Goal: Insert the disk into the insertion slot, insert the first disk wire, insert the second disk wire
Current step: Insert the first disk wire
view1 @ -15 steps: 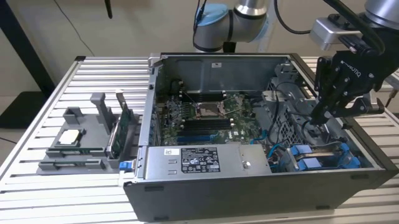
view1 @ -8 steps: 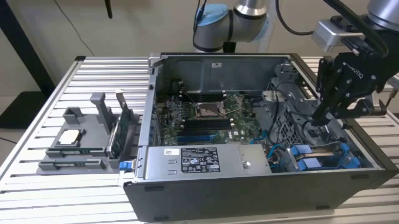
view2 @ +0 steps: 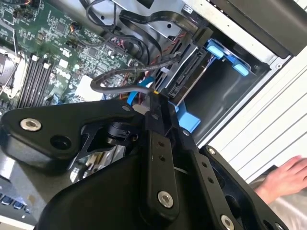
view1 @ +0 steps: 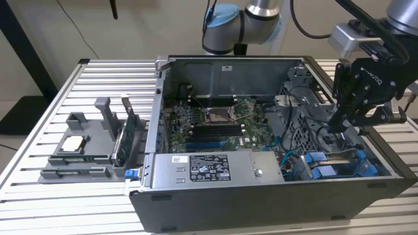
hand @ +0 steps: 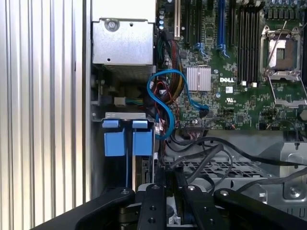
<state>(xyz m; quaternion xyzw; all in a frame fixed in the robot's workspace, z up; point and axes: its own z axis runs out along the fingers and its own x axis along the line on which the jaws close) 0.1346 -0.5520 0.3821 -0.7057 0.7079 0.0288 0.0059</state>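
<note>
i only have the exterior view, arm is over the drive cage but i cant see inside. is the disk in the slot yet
Observer: It looks seated. In the second wrist view the disk sits inside the drive cage, its connector edge facing the gripper.
Operator: any wire near it
Observer: A black wire loops in to the gripper's tip, close to that connector edge. I cannot tell whether it is plugged in.
Operator: anyone close by
Observer: Yes, a person's hand shows near the slatted table, beyond the cage.
</note>
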